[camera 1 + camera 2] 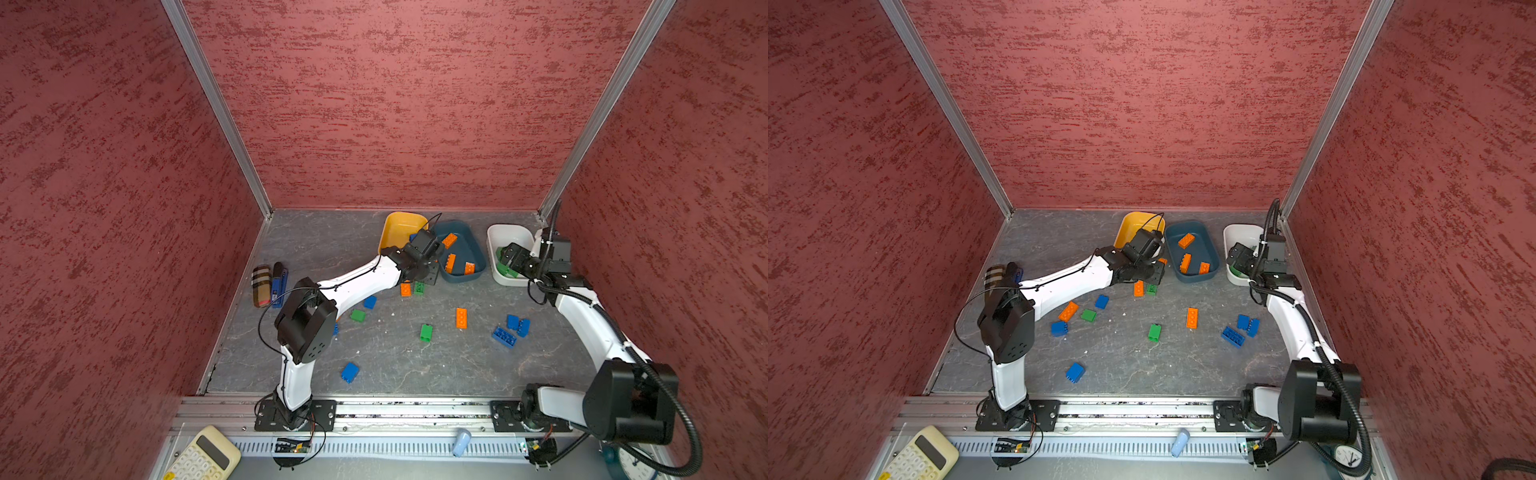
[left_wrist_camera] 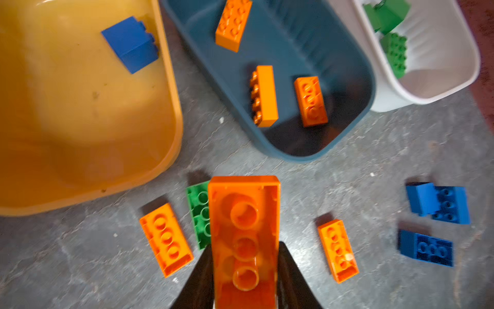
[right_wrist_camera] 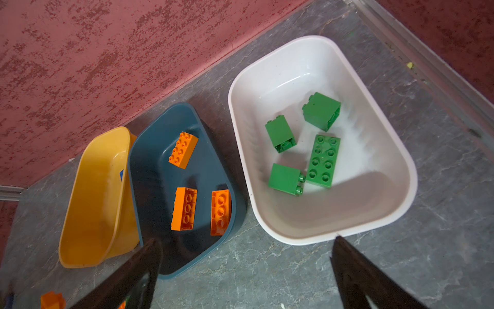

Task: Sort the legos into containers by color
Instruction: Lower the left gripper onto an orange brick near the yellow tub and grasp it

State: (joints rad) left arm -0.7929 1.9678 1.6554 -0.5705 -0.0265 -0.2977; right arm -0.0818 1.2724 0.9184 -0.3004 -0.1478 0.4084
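As things lie on the bench: the grey marbled bench (image 1: 395,365) carries three tubs by the back wall and scattered bricks nearer the arms.
Tubs: the shallow yellow plastic tub (image 2: 80,107) holds one blue brick. The dark teal plastic tub (image 2: 294,48) holds three orange, and the white plastic tub (image 3: 307,69) four green.
Left claw (image 2: 245,246): clamped on a long orange plastic brick (image 2: 244,208), seemingly raised over the bench, just short of the teal tub.
Right claw (image 3: 244,250): fingers wide apart, empty, by the white tub.
Left to sort: about a dozen loose studded plastic bricks (image 1: 461,318), mostly blue; I judge the job roughly a third done.
Held brick's axis: its long axis runs along the claw's reach, with the free end toward the tubs. Its hollow underside shows in the left wrist view.
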